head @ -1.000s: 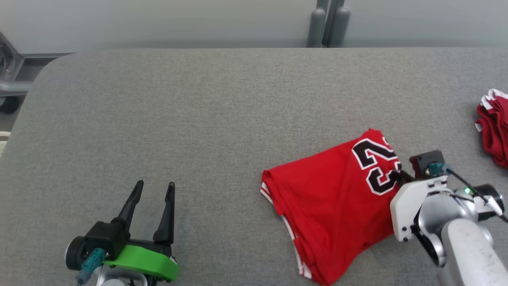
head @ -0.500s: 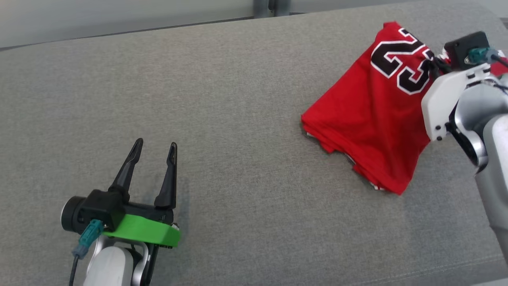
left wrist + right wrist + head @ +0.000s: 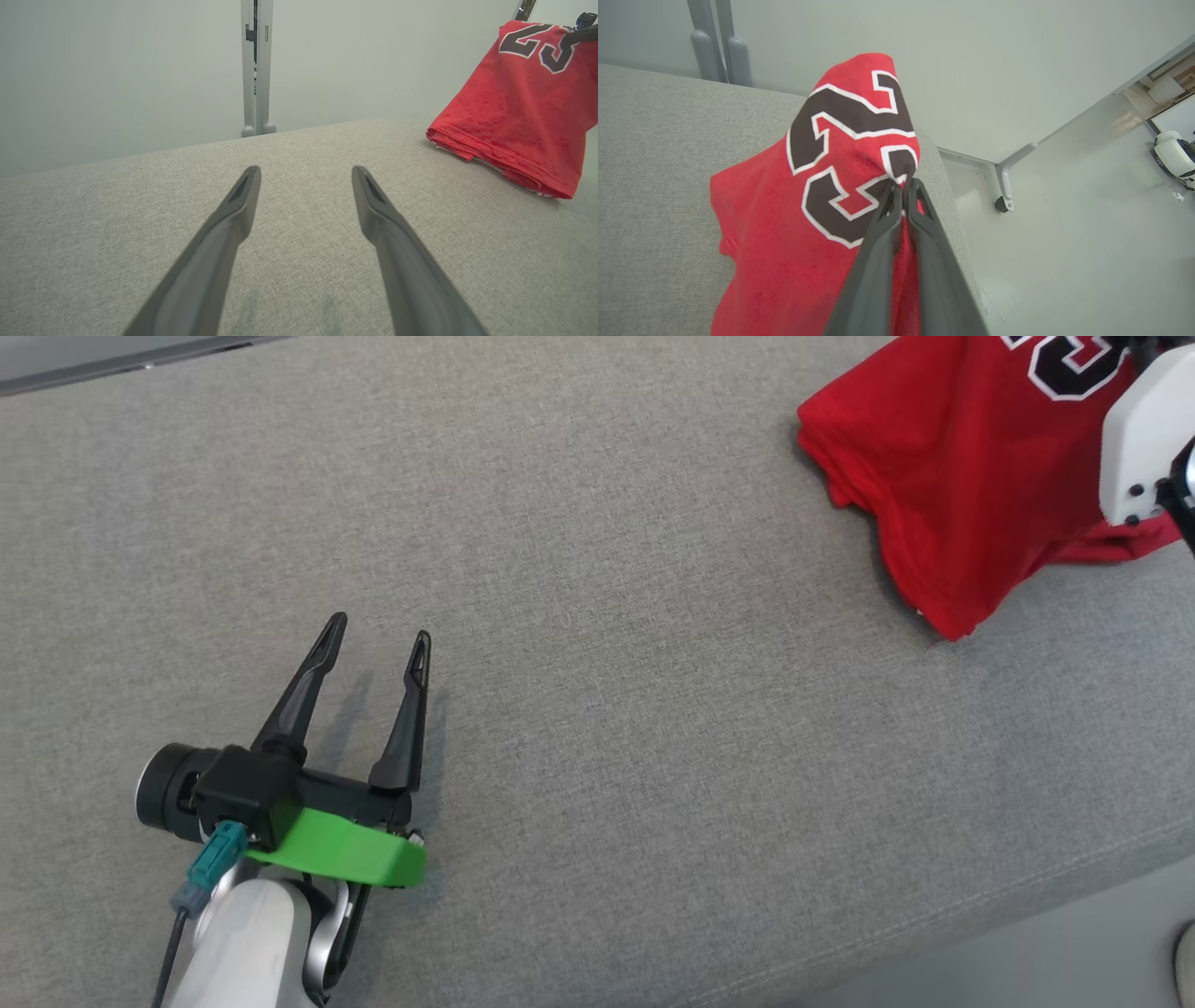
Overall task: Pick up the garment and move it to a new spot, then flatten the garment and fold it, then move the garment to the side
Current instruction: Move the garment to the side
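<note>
Pinching the garment (image 3: 775, 261), right tool (image 3: 904, 185), clear in its wrist view; left tool (image 3: 378, 633) spread.

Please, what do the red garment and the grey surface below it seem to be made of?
The red garment with black numerals: probably a knitted jersey, cotton or synthetic, matte; it drapes softly and shows a fine nubby texture. The grey table covering: looks like woven upholstery cloth, matte, with a fine flecked weave and what seems a stitched seam near the front edge.
</note>
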You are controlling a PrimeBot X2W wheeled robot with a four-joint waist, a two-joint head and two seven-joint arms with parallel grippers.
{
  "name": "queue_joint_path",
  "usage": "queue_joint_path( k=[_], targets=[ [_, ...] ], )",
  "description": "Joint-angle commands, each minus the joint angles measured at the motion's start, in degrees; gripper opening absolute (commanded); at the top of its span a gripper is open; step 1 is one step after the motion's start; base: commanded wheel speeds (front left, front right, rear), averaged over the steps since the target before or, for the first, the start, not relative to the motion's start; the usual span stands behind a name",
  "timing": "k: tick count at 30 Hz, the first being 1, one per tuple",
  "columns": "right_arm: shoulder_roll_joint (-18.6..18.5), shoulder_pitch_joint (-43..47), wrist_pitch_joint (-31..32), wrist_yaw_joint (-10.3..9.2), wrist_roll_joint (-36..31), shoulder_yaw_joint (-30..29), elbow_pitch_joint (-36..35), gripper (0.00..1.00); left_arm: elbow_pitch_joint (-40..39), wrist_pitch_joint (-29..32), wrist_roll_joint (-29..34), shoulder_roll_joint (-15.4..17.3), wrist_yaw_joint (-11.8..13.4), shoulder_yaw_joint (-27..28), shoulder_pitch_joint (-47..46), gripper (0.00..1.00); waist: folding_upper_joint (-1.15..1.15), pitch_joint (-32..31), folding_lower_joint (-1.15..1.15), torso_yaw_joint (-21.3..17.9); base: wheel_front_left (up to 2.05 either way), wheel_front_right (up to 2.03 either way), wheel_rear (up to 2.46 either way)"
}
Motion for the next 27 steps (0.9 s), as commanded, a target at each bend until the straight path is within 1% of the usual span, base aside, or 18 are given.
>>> queue_joint_path(
  k=[1, 5, 10, 14, 17, 20, 23, 24, 25, 26, 27],
  targets=[
    [-0.4, -1.2, -0.7, -0.11, 0.0, -0.9, 0.6, 0.0, 0.0, -0.2, 0.4, 0.6, -0.1, -0.3, -1.4, 1.0, 0.0, 2.8, 0.0, -2.3, 0.0, 0.0, 0.0],
    [-0.9, -1.5, -2.1, -0.11, -0.9, -4.1, 3.0, 0.0, 0.0, -0.1, 0.3, 1.6, -0.1, -1.2, -1.9, 1.0, 0.0, 4.1, 0.0, -2.3, 0.0, 0.0, 0.0],
    [-1.3, -2.7, -4.4, -0.11, -3.4, -7.8, 8.4, 0.0, -0.2, -0.2, 0.4, 2.9, -0.1, -1.5, -2.9, 1.0, 0.0, 6.1, 0.0, -1.5, 0.0, 0.0, 0.0],
    [-1.8, -4.2, -6.3, -0.11, -6.0, -10.2, 13.5, 0.0, -1.0, -0.2, 1.3, 4.1, -0.1, -1.8, -3.9, 1.0, 0.0, 8.1, 0.0, 0.0, 0.0, 0.0, 0.0],
    [-2.8, -5.1, -7.2, -0.11, -8.5, -12.1, 17.1, 0.0, -2.0, -0.2, 2.3, 4.8, -0.1, -3.1, -5.2, 1.0, 0.0, 9.6, 0.0, 1.4, 0.0, 0.0, 0.0],
    [-4.5, -5.2, -9.0, -0.12, -10.9, -14.8, 20.2, 0.0, -3.2, -0.2, 2.5, 5.6, -0.1, -4.9, -6.3, 1.0, 0.0, 10.8, 0.0, 2.9, 0.0, 0.0, 0.0],
    [-4.6, -4.6, -11.1, -0.11, -12.5, -16.7, 22.8, 0.0, -4.2, -0.1, 2.1, 6.1, -0.1, -6.0, -7.0, 1.0, 0.0, 11.5, 0.0, 4.1, 0.0, 0.0, 0.0],
    [-5.0, -4.3, -11.9, -0.11, -13.4, -17.3, 23.4, 0.0, -4.7, -0.2, 2.9, 6.6, -0.1, -6.1, -7.3, 1.0, 0.0, 11.8, 0.0, 4.5, 0.0, 0.0, 0.0],
    [-5.4, -3.8, -12.6, -0.12, -14.2, -18.0, 24.2, 0.32, -4.9, -0.1, 3.0, 6.6, -0.1, -6.2, -7.3, 1.0, 0.0, 12.0, 0.0, 4.7, 0.0, 0.0, 0.0],
    [-5.5, -3.6, -13.4, -0.11, -14.6, -18.7, 24.9, 0.97, -5.3, -0.2, 2.9, 6.6, -0.1, -6.4, -7.4, 1.0, 0.0, 12.2, 0.0, 5.0, 0.0, 0.0, 0.0],
    [-5.6, -3.5, -14.5, -0.12, -15.5, -19.6, 25.3, 1.0, -5.6, -0.2, 2.8, 6.7, -0.1, -6.6, -7.4, 1.0, 0.0, 12.3, 0.0, 5.2, 0.0, 0.0, 0.0]
  ],
)
